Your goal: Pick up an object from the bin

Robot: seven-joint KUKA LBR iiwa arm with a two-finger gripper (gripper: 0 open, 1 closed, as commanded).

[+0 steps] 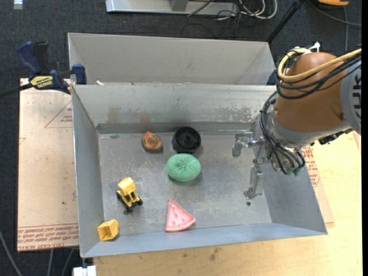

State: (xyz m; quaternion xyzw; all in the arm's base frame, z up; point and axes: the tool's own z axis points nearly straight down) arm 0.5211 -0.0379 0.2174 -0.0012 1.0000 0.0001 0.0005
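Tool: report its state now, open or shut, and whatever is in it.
Tool: open, nothing between its fingers. It is over a bare part of the bin on the right side, apart from the green round thing.

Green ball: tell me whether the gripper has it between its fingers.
No, the green ball lies free on the bin floor, apart from the gripper, which hangs at its right with nothing between its open fingers.
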